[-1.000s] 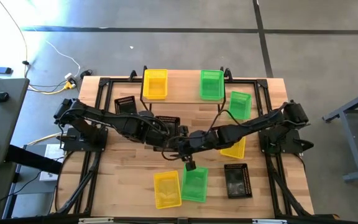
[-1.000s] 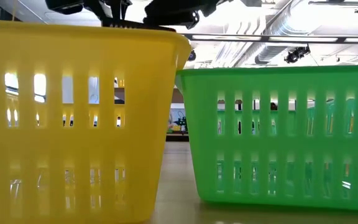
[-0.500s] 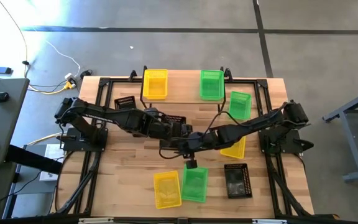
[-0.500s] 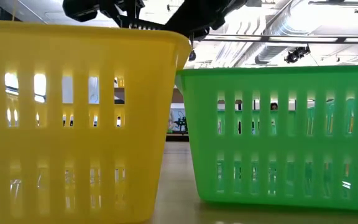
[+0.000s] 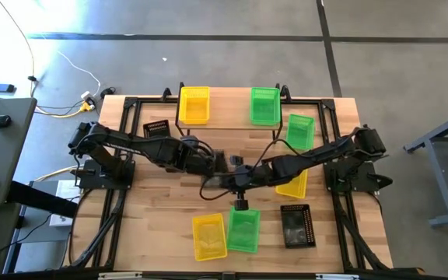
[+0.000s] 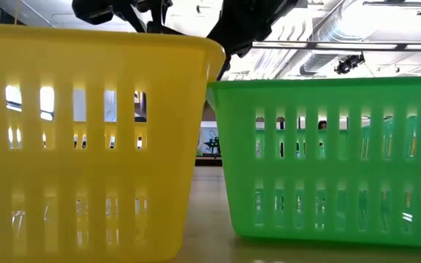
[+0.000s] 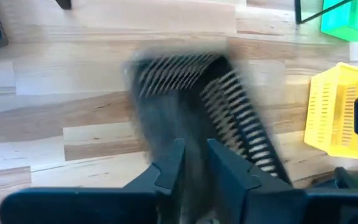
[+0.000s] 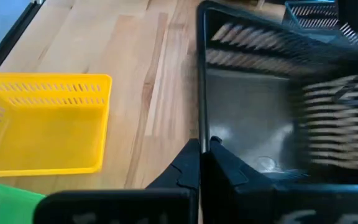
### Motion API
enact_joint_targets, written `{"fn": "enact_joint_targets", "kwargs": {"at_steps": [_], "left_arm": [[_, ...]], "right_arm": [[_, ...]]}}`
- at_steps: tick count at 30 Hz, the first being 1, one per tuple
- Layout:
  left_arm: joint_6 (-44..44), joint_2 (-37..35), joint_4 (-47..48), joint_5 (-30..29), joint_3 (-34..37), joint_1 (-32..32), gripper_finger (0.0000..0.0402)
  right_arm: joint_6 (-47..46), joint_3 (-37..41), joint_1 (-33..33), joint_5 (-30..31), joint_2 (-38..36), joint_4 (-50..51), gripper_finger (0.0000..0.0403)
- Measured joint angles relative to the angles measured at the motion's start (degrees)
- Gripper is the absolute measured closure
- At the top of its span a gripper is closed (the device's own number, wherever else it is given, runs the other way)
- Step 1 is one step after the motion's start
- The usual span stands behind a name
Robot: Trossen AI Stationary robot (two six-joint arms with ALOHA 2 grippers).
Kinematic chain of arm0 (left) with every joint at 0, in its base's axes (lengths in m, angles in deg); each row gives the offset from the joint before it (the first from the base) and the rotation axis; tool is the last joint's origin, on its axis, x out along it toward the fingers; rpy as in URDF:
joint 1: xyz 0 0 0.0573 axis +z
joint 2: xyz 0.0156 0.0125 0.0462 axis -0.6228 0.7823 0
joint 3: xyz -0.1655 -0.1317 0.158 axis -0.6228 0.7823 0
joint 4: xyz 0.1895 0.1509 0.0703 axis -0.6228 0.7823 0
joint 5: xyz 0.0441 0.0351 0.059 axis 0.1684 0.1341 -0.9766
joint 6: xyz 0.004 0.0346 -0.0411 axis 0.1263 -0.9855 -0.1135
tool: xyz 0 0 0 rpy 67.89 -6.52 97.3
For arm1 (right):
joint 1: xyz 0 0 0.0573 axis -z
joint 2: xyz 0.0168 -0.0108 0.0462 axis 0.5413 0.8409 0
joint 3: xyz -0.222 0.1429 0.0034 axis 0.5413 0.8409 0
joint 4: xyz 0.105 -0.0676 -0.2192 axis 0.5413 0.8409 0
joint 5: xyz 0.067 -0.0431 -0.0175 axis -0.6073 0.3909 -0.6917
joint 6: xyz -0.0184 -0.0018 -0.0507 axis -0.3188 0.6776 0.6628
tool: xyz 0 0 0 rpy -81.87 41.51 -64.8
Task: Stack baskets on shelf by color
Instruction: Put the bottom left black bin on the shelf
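Over the table's middle, a black basket (image 5: pixel 218 159) (image 8: pixel 253 124) sits between my two grippers. My right gripper (image 8: pixel 202 155) (image 5: pixel 229 179) is shut on its rim. My left gripper (image 7: pixel 196 165) (image 5: pixel 208 163) stands with its fingers a little apart, and the blurred basket (image 7: pixel 191 93) lies just ahead of them; I cannot tell whether they touch it. A yellow basket (image 5: pixel 194 105) and a green basket (image 5: pixel 265 106) stand on the shelf (image 5: pixel 229 105) at the far edge. My right gripper pinches the black basket's top rim (image 8: pixel 201 127) on one side wall between its two shut fingers, one finger inside the basket and one outside. The basket's open top faces up; whether its bottom rests on the table does not show.
Loose on the table are a green basket (image 5: pixel 299 131), a yellow basket (image 5: pixel 292 187) under the right arm, black baskets (image 5: pixel 295 225) (image 5: pixel 156 130), and near the front edge a green (image 5: pixel 244 230) (image 6: pixel 327 161) and a yellow basket (image 5: pixel 209 236) (image 6: pixel 86 139).
My left gripper has barely moved. My right gripper has come down a little, and the black basket blurs in both wrist views.
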Motion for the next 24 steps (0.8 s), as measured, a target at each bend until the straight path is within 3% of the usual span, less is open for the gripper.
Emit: {"fn": "enact_joint_targets", "kwargs": {"at_steps": [9, 24], "left_arm": [[-6.7, 0.0, 0.1, 0.2, 0.0, -0.6, 0.0289], [-27.4, -8.6, 0.8, -4.4, 0.0, -0.5, 0.0284]], "right_arm": [[-2.5, 0.0, 0.0, -0.1, 0.0, 7.6, 0.0402], [-2.5, 0.0, 0.4, -1.6, -4.9, 11.7, 0.0402]]}}
